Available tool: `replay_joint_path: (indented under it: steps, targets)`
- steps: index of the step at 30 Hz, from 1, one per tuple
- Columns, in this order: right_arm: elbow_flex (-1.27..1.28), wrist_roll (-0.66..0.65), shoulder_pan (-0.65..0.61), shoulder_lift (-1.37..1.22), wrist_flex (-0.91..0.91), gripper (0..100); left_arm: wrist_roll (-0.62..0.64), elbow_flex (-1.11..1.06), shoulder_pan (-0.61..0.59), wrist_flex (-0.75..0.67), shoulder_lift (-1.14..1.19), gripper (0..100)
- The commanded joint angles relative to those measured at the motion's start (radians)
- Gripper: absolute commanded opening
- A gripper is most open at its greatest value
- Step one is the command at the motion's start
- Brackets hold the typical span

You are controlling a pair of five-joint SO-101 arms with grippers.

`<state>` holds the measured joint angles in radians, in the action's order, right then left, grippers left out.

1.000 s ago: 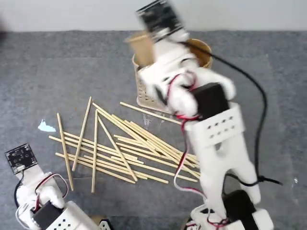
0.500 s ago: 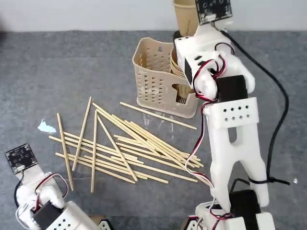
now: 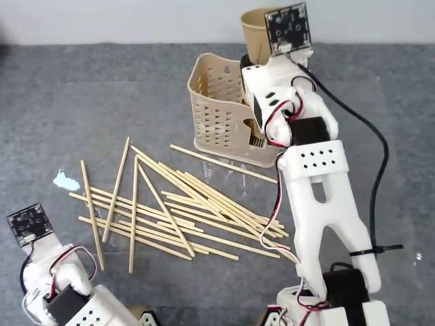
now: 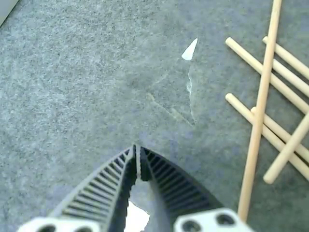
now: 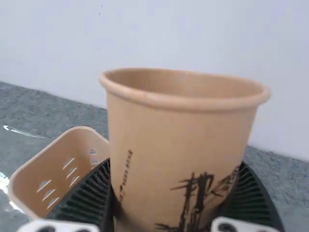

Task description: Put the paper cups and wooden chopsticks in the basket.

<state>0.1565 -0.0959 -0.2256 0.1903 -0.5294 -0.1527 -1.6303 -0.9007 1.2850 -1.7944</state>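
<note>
My right gripper [image 5: 169,195] is shut on a brown paper cup [image 5: 181,145], held upright above the far right side of the beige basket [image 3: 217,109]. From above, the cup [image 3: 255,30] sits just past the basket's back rim, and the basket's rim [image 5: 53,164] shows below it. Another printed cup [image 3: 257,134] shows through the basket's wall. Many wooden chopsticks [image 3: 177,204] lie scattered on the grey mat in front of the basket. My left gripper [image 4: 137,157] is shut and holds nothing, low over the mat at the near left, with chopsticks [image 4: 260,96] beside it.
A small pale scrap [image 3: 66,180] lies on the mat left of the chopsticks, and the scrap [image 4: 189,49] also shows ahead of my left gripper. The left arm's base [image 3: 61,285] sits at the near left corner. A white wall runs behind the mat.
The right arm swung the cup from over the basket's left side to its far right, then eased slightly back and down. The left arm stayed still.
</note>
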Motion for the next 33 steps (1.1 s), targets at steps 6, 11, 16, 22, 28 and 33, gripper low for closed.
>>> replay_joint_path:
  steps: [6,11,16,22,28,33]
  targets:
    - [0.132,-0.003,0.024,0.031,0.216,20.9,-0.011,0.025,0.000,-0.003,0.005,2]
    - [0.249,-0.003,0.015,0.137,0.255,30.0,-0.011,0.025,0.000,-0.003,0.005,2]
    - [0.338,-0.003,0.015,0.248,0.254,45.8,-0.011,0.025,0.000,-0.003,0.005,2]
    - [0.342,-0.003,-0.016,0.328,0.160,44.7,-0.011,0.025,0.000,-0.003,0.005,2]
    - [0.341,-0.005,-0.064,0.372,0.122,44.8,-0.011,0.025,0.000,-0.003,0.005,2]
    - [0.342,-0.005,-0.061,0.371,0.097,44.8,-0.011,0.025,0.000,-0.003,0.005,2]
